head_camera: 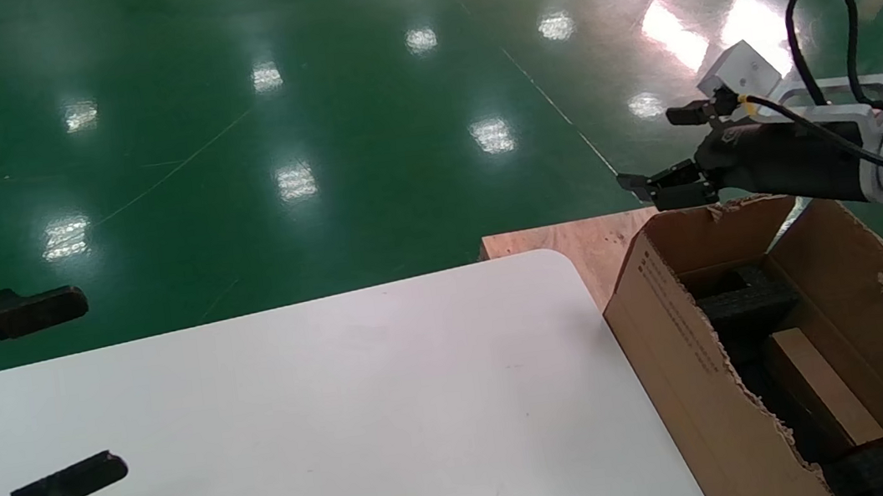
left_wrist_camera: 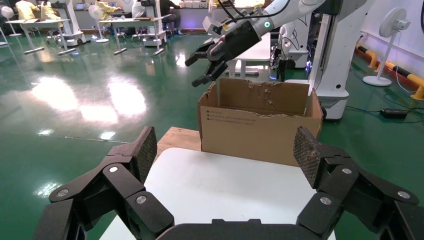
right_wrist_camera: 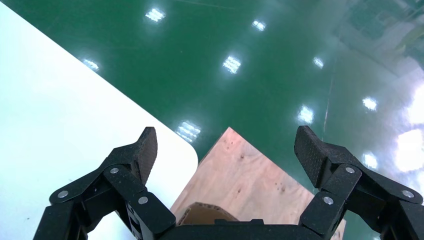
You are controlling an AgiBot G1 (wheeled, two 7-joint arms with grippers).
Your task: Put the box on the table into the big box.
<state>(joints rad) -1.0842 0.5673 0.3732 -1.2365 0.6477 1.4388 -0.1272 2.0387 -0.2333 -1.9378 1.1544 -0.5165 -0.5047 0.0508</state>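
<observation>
With the box [head_camera: 825,386] lying inside the big box [head_camera: 672,338] at lower right and the table [head_camera: 304,433] bare, placing looks done, so the wide-open, empty right gripper [head_camera: 661,149] at upper right need only retreat; the left gripper [head_camera: 47,397] hangs open at far left.

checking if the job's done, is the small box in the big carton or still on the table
In. The small box lies inside the big carton among black foam; the white table shows nothing on it.

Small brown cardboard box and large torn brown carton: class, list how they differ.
The small brown cardboard box is oblong with clean edges; the large brown carton has ragged torn edges. The box is far smaller, lying inside the open carton. Both are brown cardboard.
</observation>
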